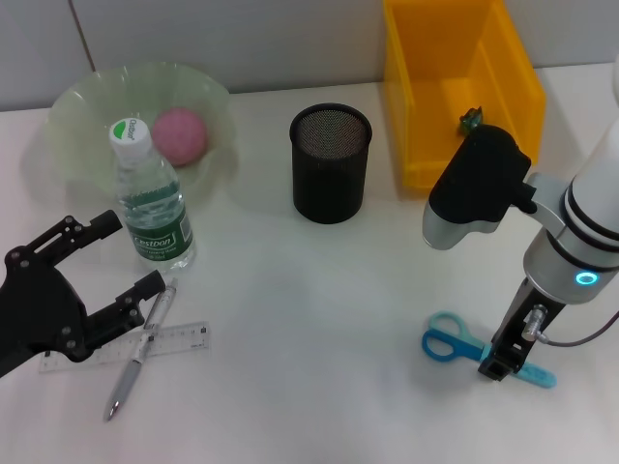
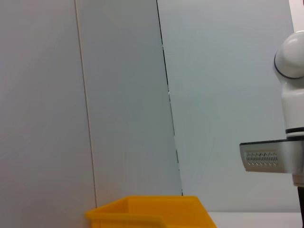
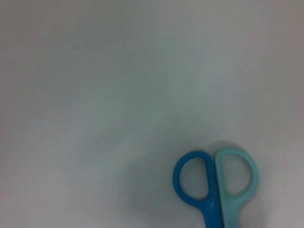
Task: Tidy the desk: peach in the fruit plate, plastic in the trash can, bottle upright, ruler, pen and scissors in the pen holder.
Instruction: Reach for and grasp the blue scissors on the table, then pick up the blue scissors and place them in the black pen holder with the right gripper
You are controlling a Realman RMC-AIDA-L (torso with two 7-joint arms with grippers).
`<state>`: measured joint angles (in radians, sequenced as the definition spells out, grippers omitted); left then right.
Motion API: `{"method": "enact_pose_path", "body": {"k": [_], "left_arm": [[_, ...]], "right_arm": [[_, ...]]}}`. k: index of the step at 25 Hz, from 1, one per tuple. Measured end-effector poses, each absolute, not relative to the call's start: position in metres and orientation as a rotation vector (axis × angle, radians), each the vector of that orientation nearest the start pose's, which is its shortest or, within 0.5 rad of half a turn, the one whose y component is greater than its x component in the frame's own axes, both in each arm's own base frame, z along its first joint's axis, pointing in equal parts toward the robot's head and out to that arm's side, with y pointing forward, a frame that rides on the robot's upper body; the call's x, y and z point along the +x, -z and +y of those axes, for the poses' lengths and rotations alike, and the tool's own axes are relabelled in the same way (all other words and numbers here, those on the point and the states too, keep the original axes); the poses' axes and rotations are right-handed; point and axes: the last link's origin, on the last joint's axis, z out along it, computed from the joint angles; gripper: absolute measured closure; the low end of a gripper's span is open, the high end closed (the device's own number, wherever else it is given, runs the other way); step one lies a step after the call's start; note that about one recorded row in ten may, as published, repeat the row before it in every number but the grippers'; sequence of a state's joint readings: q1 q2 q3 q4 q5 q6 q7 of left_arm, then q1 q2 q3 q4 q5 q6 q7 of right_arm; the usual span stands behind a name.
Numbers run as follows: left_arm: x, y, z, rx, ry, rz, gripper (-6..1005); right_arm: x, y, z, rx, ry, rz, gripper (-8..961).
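I have the right arm reaching in from the right side, wrist bent downward, ring light on the forearm lit blue. Right gripper [image 1: 502, 359] points straight down and sits low at the desk; I cannot make out how its jaws stand. Left arm is well above the desk at the left edge. Left gripper [image 1: 116, 261] lies roughly level, jaws spread wide apart, fingertips [image 1: 149, 284] pointing toward the middle.

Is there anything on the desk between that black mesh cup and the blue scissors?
No. In the head view the stretch of white desk from the pen holder to the scissors is bare; the right end effector sits over the blades.
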<state>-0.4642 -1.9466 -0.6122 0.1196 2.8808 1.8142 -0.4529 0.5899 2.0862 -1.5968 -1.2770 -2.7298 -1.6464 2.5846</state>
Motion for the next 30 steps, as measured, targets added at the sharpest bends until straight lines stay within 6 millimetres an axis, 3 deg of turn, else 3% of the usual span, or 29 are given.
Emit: {"method": "enact_pose_path", "body": {"k": [9, 14, 18, 23, 30], "left_arm": [[-0.304, -0.011, 0.258, -2.358, 1.036, -0.084, 241], [-0.304, -0.012, 0.258, -2.357, 1.043, -0.08, 241], [-0.303, -0.012, 0.257, -2.355, 1.054, -0.074, 241], [-0.302, -0.014, 0.256, -2.352, 1.066, -0.066, 241], [-0.303, -0.014, 0.255, -2.348, 1.065, -0.069, 241]], "right_arm": [[0.21, 0.031, 0.322, -2.606, 0.954, 0.861, 562], [0.212, 0.032, 0.322, -2.616, 0.969, 0.864, 708], [0.21, 0.032, 0.32, -2.634, 0.948, 0.87, 722], [0.203, 0.023, 0.32, -2.636, 0.876, 0.865, 740], [0.19, -0.009, 0.327, -2.593, 0.616, 0.877, 732]]}}
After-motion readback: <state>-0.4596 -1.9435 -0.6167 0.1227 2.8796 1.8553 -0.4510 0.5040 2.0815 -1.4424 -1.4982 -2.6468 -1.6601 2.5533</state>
